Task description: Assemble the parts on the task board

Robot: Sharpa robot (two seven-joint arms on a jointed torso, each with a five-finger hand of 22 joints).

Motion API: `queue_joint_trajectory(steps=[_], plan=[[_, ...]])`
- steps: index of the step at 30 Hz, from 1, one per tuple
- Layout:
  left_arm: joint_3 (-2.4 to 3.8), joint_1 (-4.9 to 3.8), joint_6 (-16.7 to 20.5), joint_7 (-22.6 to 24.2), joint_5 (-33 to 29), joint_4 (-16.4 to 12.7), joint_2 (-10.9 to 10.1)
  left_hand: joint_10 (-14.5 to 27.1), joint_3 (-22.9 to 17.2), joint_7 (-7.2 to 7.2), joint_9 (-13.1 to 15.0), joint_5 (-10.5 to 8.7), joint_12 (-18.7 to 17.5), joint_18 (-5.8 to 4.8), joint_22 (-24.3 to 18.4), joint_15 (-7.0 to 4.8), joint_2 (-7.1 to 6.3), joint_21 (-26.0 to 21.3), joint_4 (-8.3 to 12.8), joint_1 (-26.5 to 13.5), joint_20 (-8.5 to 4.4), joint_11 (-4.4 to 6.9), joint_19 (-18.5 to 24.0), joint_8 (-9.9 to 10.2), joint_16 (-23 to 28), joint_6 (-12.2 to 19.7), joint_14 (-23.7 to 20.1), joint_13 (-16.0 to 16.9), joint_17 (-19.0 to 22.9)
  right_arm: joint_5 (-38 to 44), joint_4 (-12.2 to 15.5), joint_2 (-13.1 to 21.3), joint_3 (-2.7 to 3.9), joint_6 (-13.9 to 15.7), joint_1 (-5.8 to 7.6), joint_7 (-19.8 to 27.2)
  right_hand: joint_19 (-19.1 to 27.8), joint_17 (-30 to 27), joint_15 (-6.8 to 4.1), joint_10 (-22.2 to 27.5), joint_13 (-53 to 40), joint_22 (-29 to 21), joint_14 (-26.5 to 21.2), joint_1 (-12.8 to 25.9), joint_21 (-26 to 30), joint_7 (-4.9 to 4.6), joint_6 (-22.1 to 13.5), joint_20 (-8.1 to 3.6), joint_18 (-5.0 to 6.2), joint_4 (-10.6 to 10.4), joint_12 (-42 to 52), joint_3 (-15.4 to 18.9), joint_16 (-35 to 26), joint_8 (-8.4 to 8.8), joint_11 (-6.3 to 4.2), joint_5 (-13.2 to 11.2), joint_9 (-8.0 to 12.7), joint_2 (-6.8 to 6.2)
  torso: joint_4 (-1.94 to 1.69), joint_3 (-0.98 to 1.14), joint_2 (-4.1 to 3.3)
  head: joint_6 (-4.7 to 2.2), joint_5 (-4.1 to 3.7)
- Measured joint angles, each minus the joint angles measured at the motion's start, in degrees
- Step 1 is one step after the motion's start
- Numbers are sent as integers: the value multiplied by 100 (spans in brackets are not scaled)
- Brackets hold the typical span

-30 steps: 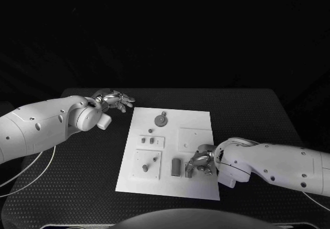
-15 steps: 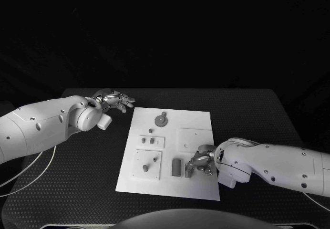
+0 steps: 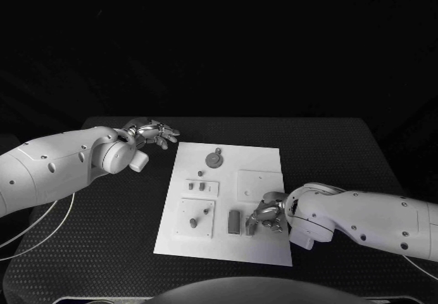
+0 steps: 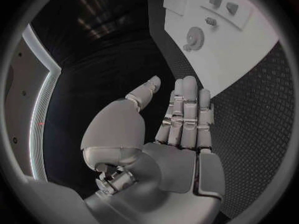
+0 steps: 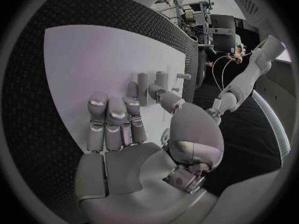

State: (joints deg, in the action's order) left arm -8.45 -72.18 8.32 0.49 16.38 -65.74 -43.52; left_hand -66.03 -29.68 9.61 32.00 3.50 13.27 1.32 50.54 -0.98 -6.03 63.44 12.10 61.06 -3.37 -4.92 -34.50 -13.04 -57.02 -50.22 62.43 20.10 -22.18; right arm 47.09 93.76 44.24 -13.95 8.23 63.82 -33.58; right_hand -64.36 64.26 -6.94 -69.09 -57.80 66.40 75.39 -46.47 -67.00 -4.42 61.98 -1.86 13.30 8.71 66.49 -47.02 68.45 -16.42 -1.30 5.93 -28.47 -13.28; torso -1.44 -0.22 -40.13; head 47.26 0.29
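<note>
The white task board (image 3: 260, 158) lies mid-table with grey parts on it: a round gear (image 3: 214, 159), a small peg (image 3: 200, 173), two short pieces (image 3: 195, 186) and an upright peg (image 3: 192, 222). My right hand (image 3: 266, 214) hovers over the board's near right part, beside two upright grey blocks (image 3: 235, 222). In the right wrist view its fingers (image 5: 112, 122) are curled over the board (image 5: 81, 59), with the thumb reaching toward the blocks (image 5: 143, 82) and nothing held. My left hand (image 3: 152, 133) hangs open off the board's far left corner, with its fingers (image 4: 187, 109) straight and the gear (image 4: 195, 35) ahead.
A raised square plate (image 3: 258, 183) sits on the board's right half. Black textured table (image 3: 100, 240) surrounds the board, and a pale cable (image 3: 37, 221) loops at the near left.
</note>
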Motion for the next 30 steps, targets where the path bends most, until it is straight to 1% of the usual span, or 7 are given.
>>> queue_joint_trajectory(steps=[4, 8, 14, 16, 20, 22, 30], plan=[[0, 0, -3, -2, 2, 2, 1, 0, 0, -3, 0, 0, 0, 0, 0, 0, 0, 0, 0, 0, 0, 0, 0, 0, 22, 3, 0, 0, -6, 2, 4, 2, 0, -1, 0, 4, 0, 0, 1, 30, 0, -4, 0, 0, 0, -3, -3, 0, 0, -17, 0, 46, 0, 0, -13, -16, 0, 0, 0, 0, 0, 1, 1], [0, 0, -6, -4, 3, 2, 1, -1, 0, 2, 0, 0, 0, 0, 0, 1, 0, 0, 0, 0, 0, 1, 0, 0, 23, -2, 0, 0, -6, 9, 12, 10, 0, -4, -1, 12, 0, 6, 2, 30, -7, -11, -2, 53, 0, -9, -9, 0, 0, -34, 0, 140, 0, 0, -12, -60, 0, -53, 0, 0, 0, 7, 4], [0, 0, -11, -8, 5, 2, 0, -1, 0, 12, 0, 0, 0, 0, 1, 1, 0, 0, 0, 0, 0, 1, 0, 0, 22, -12, 0, 0, -5, 70, 33, 25, 0, -14, -5, 33, 0, 6, 9, 32, -6, -10, -8, 56, 0, -18, -18, 1, 0, -55, 0, 169, 0, 0, -11, -89, 0, -56, 0, -1, 0, 12, 9], [0, 0, -14, -9, 6, 2, 0, -1, 0, 12, 0, 0, 0, 0, 0, 2, 0, 0, 0, 0, 0, 1, 0, 0, 22, -12, 0, 0, -5, 98, 43, 32, -1, -19, -6, 45, 0, 6, 10, 32, -12, -14, -9, 106, 0, -19, -19, 1, 0, -69, 0, 224, 0, 0, -10, -112, 0, -105, 0, -1, 0, 13, 11], [0, 0, -17, -11, 7, 4, 0, -2, 0, 12, 1, 0, 0, 0, -4, 3, 0, 0, 0, 0, 0, 1, 0, 0, 22, -12, -1, 0, -5, 175, 88, 64, -4, -32, -16, 68, 9, 6, 13, 41, -12, -19, -12, 105, 0, -29, -29, -7, 0, -113, 0, 267, 0, 0, -1, -134, -2, -105, -3, -1, 1, 14, 18], [0, 0, -19, -13, 8, 5, -1, 7, 0, 12, 0, 0, 0, 0, -4, 3, 0, 0, 0, 0, 0, 10, 0, 0, 22, -12, -1, 0, -5, 205, 101, 75, -4, -39, -18, 81, 22, 6, 18, 42, -12, -26, -17, 134, 0, -32, -32, -19, 0, -135, 0, 290, 0, 1, -1, -165, -1, -134, -3, 0, 1, 16, 21], [0, 0, -23, -17, 9, 6, -1, 12, 0, 11, -5, 0, 0, 0, -4, -2, 0, 0, 0, 0, 0, 19, 0, 0, 23, -11, 21, 0, -9, 289, 152, 114, -8, -66, -26, 120, 23, 6, 0, 51, -11, -26, 2, 136, 0, -32, -32, -18, 0, -151, 0, 305, 0, 18, 8, -171, 18, -136, -3, -1, 1, 20, 30]])
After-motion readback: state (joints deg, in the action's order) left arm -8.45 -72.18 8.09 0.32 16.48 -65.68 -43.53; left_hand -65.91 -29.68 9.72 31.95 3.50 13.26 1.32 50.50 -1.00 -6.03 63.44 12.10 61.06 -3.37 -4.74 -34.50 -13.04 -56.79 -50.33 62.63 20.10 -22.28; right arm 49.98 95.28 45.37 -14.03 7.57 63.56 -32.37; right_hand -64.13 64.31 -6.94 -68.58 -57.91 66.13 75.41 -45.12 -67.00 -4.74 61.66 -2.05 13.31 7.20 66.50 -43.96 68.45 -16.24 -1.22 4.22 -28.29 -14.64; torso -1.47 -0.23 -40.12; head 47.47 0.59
